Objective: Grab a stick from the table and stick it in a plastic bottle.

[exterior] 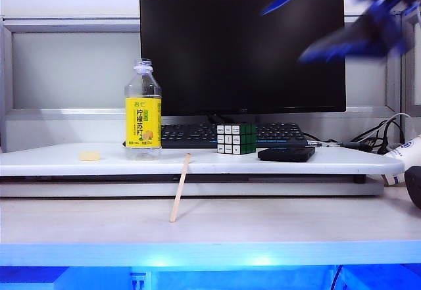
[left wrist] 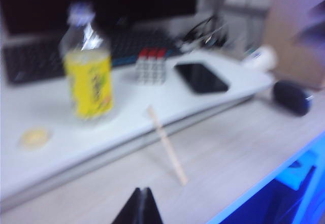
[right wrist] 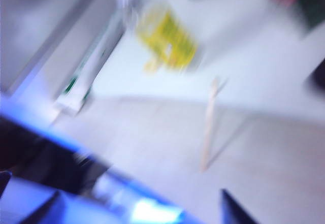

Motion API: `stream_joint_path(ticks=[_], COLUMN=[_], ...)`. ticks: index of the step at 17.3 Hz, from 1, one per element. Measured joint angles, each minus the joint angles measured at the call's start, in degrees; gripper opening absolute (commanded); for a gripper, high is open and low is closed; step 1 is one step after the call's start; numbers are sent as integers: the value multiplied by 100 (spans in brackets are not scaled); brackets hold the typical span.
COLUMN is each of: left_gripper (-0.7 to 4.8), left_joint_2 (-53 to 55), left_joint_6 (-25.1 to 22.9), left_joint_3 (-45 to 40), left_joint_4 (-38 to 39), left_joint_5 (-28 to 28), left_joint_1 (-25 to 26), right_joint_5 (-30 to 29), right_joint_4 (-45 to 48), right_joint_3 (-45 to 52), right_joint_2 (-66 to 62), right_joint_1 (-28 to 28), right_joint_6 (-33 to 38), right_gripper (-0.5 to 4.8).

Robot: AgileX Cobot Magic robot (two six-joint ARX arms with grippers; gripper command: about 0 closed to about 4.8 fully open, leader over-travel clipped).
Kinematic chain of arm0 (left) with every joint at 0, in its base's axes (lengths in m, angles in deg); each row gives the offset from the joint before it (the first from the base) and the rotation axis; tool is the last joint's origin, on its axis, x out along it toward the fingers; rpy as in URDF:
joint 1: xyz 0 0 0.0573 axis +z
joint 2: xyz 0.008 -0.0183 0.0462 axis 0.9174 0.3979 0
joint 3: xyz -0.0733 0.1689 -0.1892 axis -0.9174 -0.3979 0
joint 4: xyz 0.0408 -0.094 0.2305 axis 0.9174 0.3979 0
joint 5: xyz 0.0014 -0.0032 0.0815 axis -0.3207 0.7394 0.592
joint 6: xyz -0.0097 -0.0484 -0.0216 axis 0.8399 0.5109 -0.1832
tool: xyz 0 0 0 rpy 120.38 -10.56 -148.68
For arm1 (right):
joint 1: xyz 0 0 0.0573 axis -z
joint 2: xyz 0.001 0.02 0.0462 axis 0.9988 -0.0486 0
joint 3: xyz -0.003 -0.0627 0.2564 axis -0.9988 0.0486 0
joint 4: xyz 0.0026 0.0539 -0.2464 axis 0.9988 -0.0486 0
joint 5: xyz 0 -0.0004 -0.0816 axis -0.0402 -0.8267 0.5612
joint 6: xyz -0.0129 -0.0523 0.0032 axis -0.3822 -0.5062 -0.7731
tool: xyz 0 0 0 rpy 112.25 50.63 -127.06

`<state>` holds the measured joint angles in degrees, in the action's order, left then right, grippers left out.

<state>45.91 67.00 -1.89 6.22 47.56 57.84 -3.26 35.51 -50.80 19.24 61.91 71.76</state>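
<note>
Exterior view: the stick (exterior: 180, 187) leans with its lower end on the table (exterior: 263, 221) and its upper end against the near edge of the raised shelf board (exterior: 197, 162). Its long axis runs steeply upward and slightly rightward, toward the back. The plastic bottle (exterior: 143, 110) stands upright on the shelf board, just left of and behind the stick's upper end. The right gripper (exterior: 342, 24) is a blue blur high at the upper right, in front of the monitor (exterior: 242, 50), well apart from the stick and above it. Its fingers look spread, with nothing between them. A Rubik's cube (exterior: 237, 138) and a dark phone (exterior: 286, 154) sit on the shelf to the right of the stick.

Left wrist view: the left gripper (left wrist: 139, 208) shows only as a dark tip at the near edge. The two fingertips appear pressed together and hold nothing. The stick (left wrist: 167, 146) lies just beyond it and slightly to the right, its near end on the table and its far end up on the shelf edge. The bottle (left wrist: 89, 66) stands farther off to the left.

Right wrist view: heavily blurred. Dark fingertips (right wrist: 233, 211) of the right gripper sit wide apart at the near edge, empty. The stick (right wrist: 208, 125) stands well beyond them, leaning up to the shelf edge, with the bottle's yellow label (right wrist: 167, 40) behind it.
</note>
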Motion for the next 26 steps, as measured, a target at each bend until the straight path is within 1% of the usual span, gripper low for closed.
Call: stream_joint_path(ticks=[1, 2, 3, 4, 6, 7, 9, 10, 11, 13, 15, 17, 20, 22, 23, 24, 25, 26], left_gripper=[-6, -6, -6, -6, -6, -6, -6, -6, -6, -6, -6, -6, -6, -6, -6, -6, -6, -6], left_joint_2=[2, 0, 0, 0, 0, 0, 0, 0, 0, 0, 2, 0, 0, 0, 0, 0, 0, 0], left_joint_6=[0, 4, 22, 22, 24, 24, 24, 24, 22, 24, 24, 24, 22, 22, 22, 22, 22, 22], left_joint_3=[2, 4, 7, 7, 9, 9, 9, 9, 9, 9, 9, 9, 9, 9, 9, 9, 9, 9], left_joint_4=[-28, -28, -28, -31, -31, -28, -26, -13, -2, 7, 13, 37, 142, 144, 142, 146, 146, 146], left_joint_5=[-127, -221, -315, -332, -361, -376, -389, -415, -417, -417, -417, -415, -415, -413, -413, -413, -413, -409], left_joint_1=[0, 0, 0, 0, 0, 0, 0, 0, 0, 0, 0, 0, 0, 0, 0, 0, 0, 0], right_joint_5=[-219, -426, -608, -656, -680, -680, -684, -540, -466, -284, -280, -249, -90, -184, -210, -275, -273, -254], right_joint_4=[136, 365, 660, 745, 837, 966, 981, 1023, 1021, 1108, 1200, 1453, 1556, 1569, 1574, 1351, 1263, 1172], right_joint_3=[-68, -111, -184, -236, -472, -815, -1075, -1853, -2448, -2516, -2514, -2516, -2518, -2706, -2830, -3217, -3217, -3215], right_joint_2=[-372, -734, -1215, -1486, -2022, -2730, -3154, -4247, -5193, -5515, -5574, -5591, -5633, -5899, -5982, -6144, -6144, -6144], right_joint_1=[4, 9, 7, 7, -70, -291, -417, -616, -610, -610, -610, -649, -654, -682, -704, -774, -774, -769], right_joint_6=[223, 450, 723, 813, 887, 894, 896, 894, 896, 896, 896, 894, 896, 997, 1012, 1032, 1029, 1032], right_gripper=[446, 447, 462, 479, 479, 479, 479, 479, 479, 479, 478, 435, 430, 429, 300, 285, 180, -3])
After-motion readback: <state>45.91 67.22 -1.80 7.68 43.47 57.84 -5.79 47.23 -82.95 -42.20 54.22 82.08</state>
